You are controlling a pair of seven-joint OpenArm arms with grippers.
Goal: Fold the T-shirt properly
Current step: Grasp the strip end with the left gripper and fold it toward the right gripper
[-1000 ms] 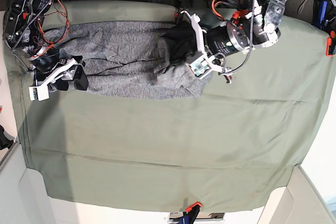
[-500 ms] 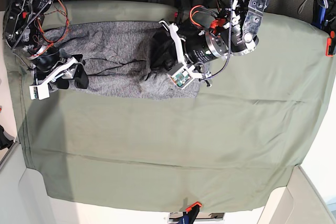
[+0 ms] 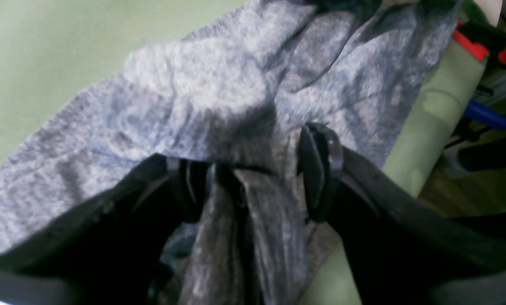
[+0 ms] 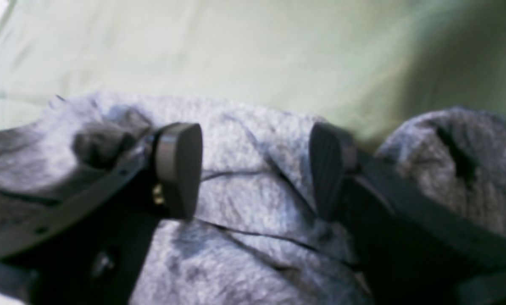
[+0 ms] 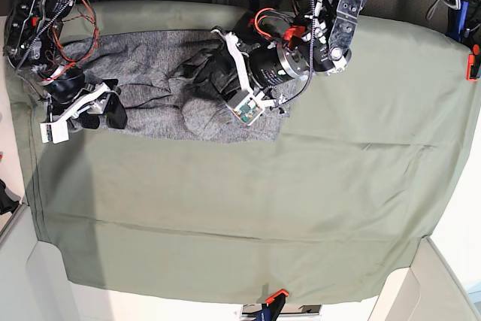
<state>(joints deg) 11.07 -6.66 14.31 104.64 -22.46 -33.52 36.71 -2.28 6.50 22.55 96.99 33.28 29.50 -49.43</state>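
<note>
The grey T-shirt (image 5: 161, 84) lies bunched across the upper left of the green-draped surface (image 5: 301, 208). Both arms' jaws stand parted over it, gripping nothing. Soft, limp knit; best pinched at hems.

Soft fuzzy grey cloth on the T-shirt (image 5: 161, 73). Smooth matt green table cloth (image 5: 301, 201) at 6 o'clock. Dull black plastic fingers (image 4: 179, 167).

Left hand (image 3: 253, 186): fingers spread, a T-shirt (image 3: 202, 97) fold hanging between them above the green surface (image 3: 45, 51).
</note>
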